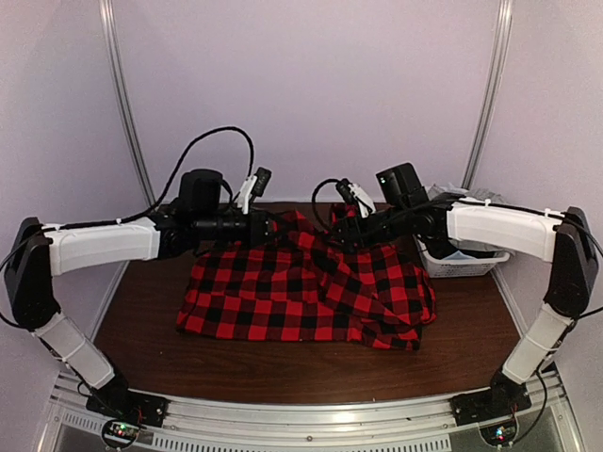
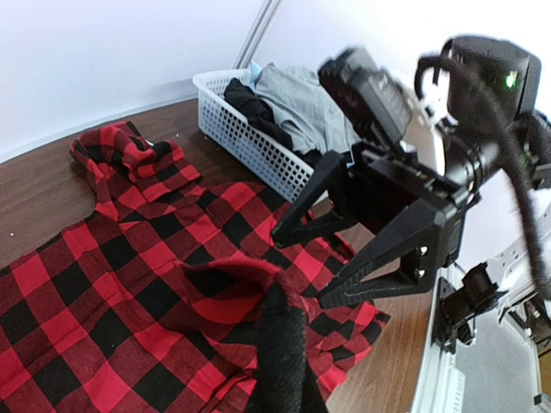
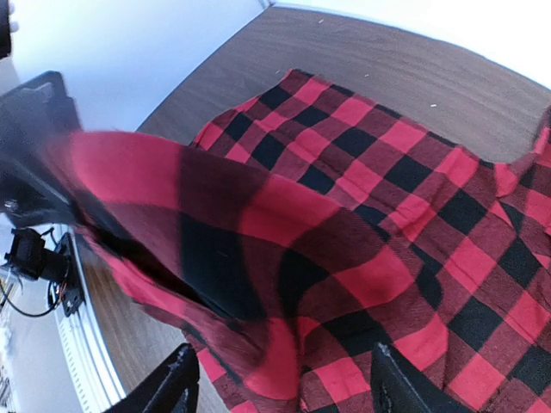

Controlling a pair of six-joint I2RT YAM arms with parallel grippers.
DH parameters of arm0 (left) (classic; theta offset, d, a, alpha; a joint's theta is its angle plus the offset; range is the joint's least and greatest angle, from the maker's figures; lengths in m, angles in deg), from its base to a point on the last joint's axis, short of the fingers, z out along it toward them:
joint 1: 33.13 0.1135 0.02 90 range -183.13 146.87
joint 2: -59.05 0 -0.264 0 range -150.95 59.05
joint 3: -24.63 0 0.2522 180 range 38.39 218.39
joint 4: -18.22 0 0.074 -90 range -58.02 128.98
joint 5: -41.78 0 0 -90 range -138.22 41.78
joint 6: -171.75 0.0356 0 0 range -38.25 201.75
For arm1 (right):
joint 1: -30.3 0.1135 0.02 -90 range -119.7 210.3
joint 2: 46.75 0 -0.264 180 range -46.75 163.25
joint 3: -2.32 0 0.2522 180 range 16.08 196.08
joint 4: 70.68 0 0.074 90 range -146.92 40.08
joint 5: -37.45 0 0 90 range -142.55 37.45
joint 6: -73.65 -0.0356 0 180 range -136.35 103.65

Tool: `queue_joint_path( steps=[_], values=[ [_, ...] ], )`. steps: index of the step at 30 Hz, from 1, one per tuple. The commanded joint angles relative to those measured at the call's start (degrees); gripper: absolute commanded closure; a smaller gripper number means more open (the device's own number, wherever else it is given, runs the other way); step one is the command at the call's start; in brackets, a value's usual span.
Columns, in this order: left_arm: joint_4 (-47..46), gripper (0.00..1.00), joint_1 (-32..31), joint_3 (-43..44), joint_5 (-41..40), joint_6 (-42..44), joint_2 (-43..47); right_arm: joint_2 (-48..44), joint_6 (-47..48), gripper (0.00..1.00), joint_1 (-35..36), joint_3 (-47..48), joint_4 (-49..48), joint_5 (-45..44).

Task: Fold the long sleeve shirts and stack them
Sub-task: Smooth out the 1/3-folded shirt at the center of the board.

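Lying spread across the brown counter (image 1: 283,363), the red-and-black flannel shirt (image 1: 301,287) sits between both arms. The left fingers (image 2: 280,344) are pinched closed on a raised fold of it. The right fingers (image 3: 176,387) stand apart just beside that fold, holding nothing; the lifted, blurred cloth blocks much of the right wrist view. A white mesh basket (image 2: 258,146) with grey and dark garments (image 2: 297,103) stands at the far right, near the shirt
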Motion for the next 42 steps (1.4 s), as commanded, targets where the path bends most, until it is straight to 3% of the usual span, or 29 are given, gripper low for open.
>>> queue_joint_path(
  steps=[1,8,17,23,28,36,42],
  values=[
    [8.81,1.0,0.22,2.95,-4.2,-8.98,8.29,-6.64,-1.55,0.29,-0.75,-5.01,-0.96,-8.47],
    [14.42,1.0,0.29,-4.62,-7.63,-14.37,17.65,-10.95,-2.69,0.26,-0.82,-12.74,-0.54,-12.22],
    [25.74,1.0,2.29,-12.71,-17.8,-10.94,21.75,-10.85,-2.97,0.26,-0.83,-17.39,1.2,-14.54],
    [27.43,0.98,7.29,-20.02,-17.38,-8.22,20.41,-9.05,-3.77,0.27,-0.73,-20.75,0.1,-14.23],
    [28.79,0.86,8.5,-21.13,-18.9,-6.25,17.47,-7.1,-3.76,0.27,-0.63,-21.49,-0.57,-14.24],
    [24.82,0.88,9.96,-21.49,-22.23,-4.85,9.78,-3.88,-2.76,0.27,-0.52,-20.21,0.66,-18.01],
    [24.94,0.88,10.07,-20.38,-29.96,-4.56,7.53,-3.11,-2.27,0.28,1.24,-20.2,2.11,-23.25]
  ],
)
